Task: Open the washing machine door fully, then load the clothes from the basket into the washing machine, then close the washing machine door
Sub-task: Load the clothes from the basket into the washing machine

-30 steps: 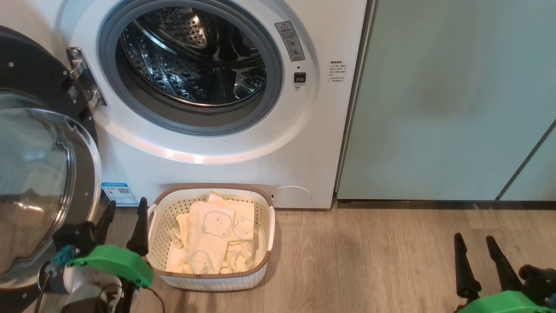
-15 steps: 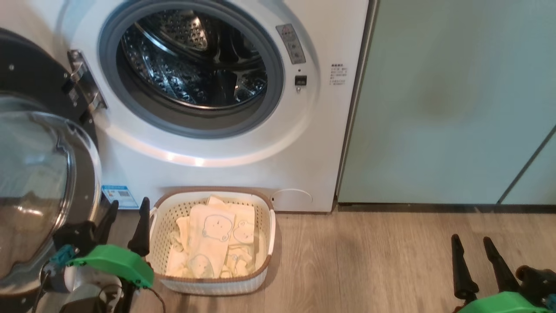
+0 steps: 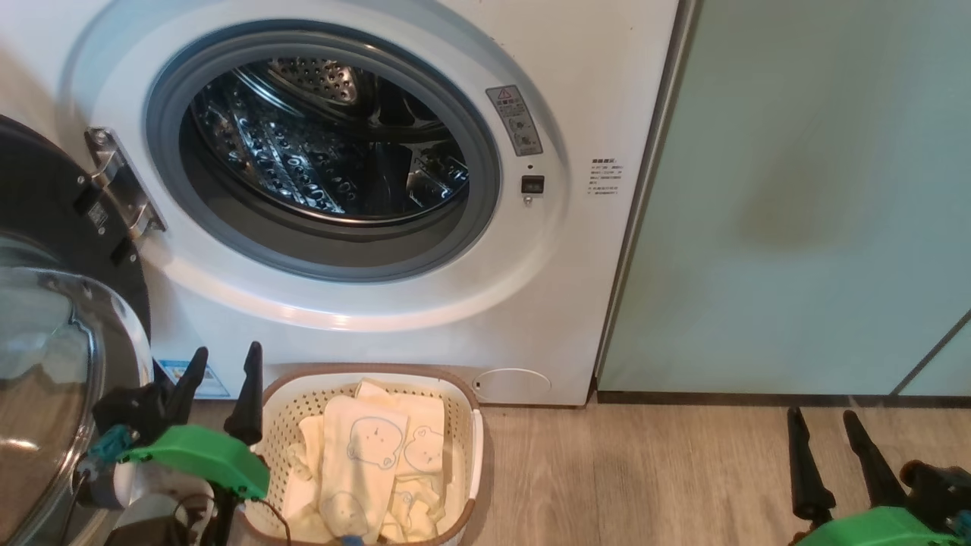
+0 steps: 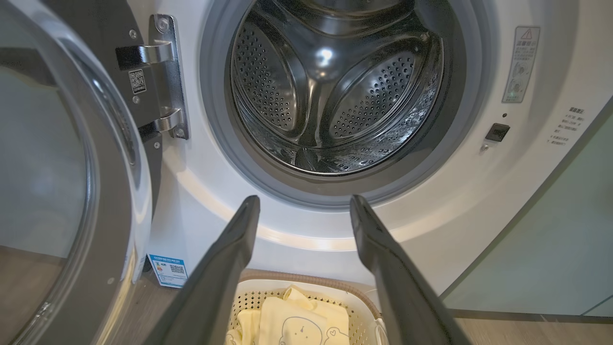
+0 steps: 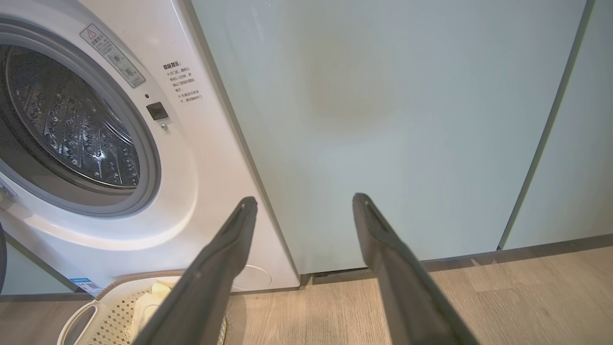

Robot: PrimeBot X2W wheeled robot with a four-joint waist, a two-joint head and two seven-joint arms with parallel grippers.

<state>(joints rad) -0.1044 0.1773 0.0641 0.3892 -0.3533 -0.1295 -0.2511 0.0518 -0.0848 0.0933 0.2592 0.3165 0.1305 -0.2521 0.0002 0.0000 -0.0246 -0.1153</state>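
Washing machine door [image 3: 53,303]: stands open. Steel drum [image 3: 326,152]: empty. Bear-print clothes [image 3: 364,447]: all in basket [image 3: 303,377]. Left gripper [image 3: 226,350], right gripper [image 3: 821,415]: fingers spread, empty. Loading and closing pending.

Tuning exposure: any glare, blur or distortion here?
Head view: sharp; glare band on the washing machine below its opening, reflections in the washing machine door. Left wrist view: sharp, bright highlight in the drum. Right wrist view: cabinet panel edges splay, faint dark patch on it.
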